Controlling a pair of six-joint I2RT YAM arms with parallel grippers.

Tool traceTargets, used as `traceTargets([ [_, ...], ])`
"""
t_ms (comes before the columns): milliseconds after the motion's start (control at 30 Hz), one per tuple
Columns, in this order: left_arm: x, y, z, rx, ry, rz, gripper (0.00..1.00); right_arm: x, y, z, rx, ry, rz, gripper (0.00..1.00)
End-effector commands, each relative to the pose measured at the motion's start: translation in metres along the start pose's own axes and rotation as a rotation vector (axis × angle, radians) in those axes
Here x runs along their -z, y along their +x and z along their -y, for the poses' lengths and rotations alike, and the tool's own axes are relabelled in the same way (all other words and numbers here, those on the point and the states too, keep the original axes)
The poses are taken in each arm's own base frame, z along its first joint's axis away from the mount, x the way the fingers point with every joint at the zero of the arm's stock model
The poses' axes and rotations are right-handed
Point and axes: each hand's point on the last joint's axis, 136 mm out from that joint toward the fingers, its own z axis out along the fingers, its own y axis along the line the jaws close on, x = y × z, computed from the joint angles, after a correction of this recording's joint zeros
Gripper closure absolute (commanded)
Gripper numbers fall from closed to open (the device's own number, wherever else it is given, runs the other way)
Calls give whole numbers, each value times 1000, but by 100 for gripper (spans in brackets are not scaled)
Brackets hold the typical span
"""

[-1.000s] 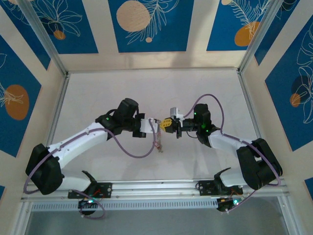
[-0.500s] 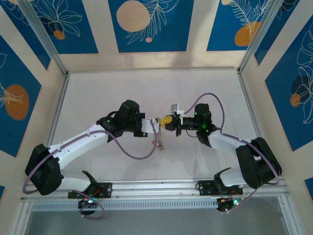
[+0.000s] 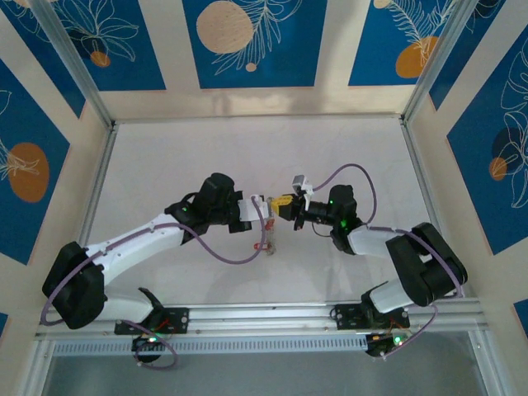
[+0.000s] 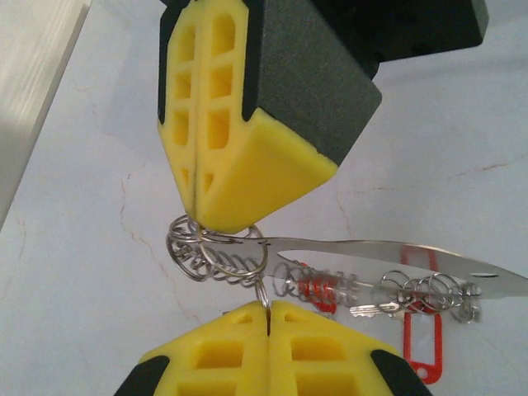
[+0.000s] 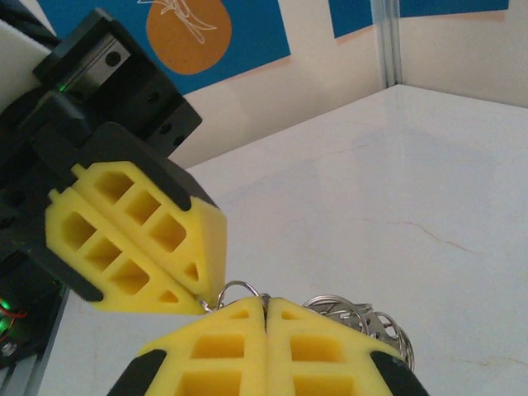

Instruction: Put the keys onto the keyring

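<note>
My two grippers meet tip to tip above the middle of the table. The left gripper (image 3: 261,205) (image 4: 269,307) is shut on a small split ring that links into a bunch of rings (image 4: 198,256). The right gripper (image 3: 280,206) (image 5: 266,305) is shut too. Its yellow fingers (image 4: 247,165) clamp the end of the keyring (image 4: 396,252), a thin silvery band that hangs down (image 3: 266,227). Tiny keys (image 4: 371,310) and red tags (image 4: 421,351) (image 3: 262,245) dangle along it. In the right wrist view the left fingers (image 5: 140,239) touch a small loop (image 5: 239,286).
The white table (image 3: 247,148) has aluminium rails along its sides and a rail at the near edge (image 3: 264,318). A purple cable (image 3: 223,256) loops under the left arm, and another (image 3: 355,169) arches over the right wrist.
The left gripper has moved a little to the right. The right arm has folded, its elbow swinging away from the near edge. Both grippers stayed shut, and the hanging keys shifted slightly.
</note>
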Motion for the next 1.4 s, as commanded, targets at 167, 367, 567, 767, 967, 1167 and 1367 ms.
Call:
traceTargets([
  [167, -1, -20, 0, 65, -9, 96, 100, -7, -22, 3, -20, 54, 115, 100],
  [367, -3, -17, -6, 66, -40, 83, 100, -12, -17, 0, -42, 57, 105, 100],
  [567, -7, -12, -7, 91, -54, 70, 100, -14, -15, -2, -41, 67, 114, 100],
  [767, -5, 0, -2, 84, -51, 48, 100, -4, -16, 7, 17, 107, 102, 100],
  [967, 4, 0, 5, 70, -2, 55, 100, 7, -14, 6, 153, 97, 24, 92],
  [1167, 12, 0, 9, 53, 43, 56, 100, 11, 3, -10, 334, 2, -87, 79],
  [1367, 21, -1, 12, 27, 76, 59, 100, 12, 13, -17, 480, -47, -132, 72],
])
